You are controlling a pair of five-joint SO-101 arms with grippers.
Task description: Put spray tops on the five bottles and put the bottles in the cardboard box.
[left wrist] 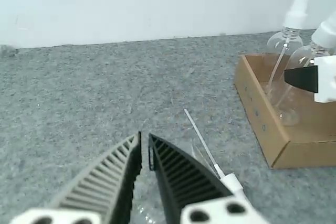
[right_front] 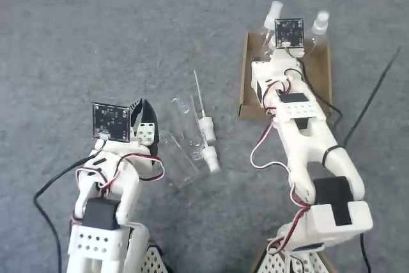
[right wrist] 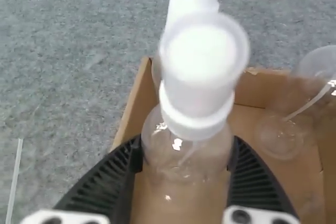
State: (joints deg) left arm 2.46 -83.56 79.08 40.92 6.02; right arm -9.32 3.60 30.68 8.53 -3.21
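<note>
One capped bottle (right wrist: 195, 103) clamped in the right gripper (right wrist: 186, 153), box (right wrist: 131, 109) just beneath it ready for the drop; left gripper (left wrist: 145, 141) closed, empty.

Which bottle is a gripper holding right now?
The spray-topped bottle in the right gripper, over the cardboard box; the others stand or lie untouched.

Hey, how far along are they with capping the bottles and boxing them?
Done: two capped bottles stand in the cardboard box. In hand: the right gripper grips a third capped bottle at the box. Left: two loose spray tops and clear uncapped bottles lie on the carpet, not yet joined or boxed.
</note>
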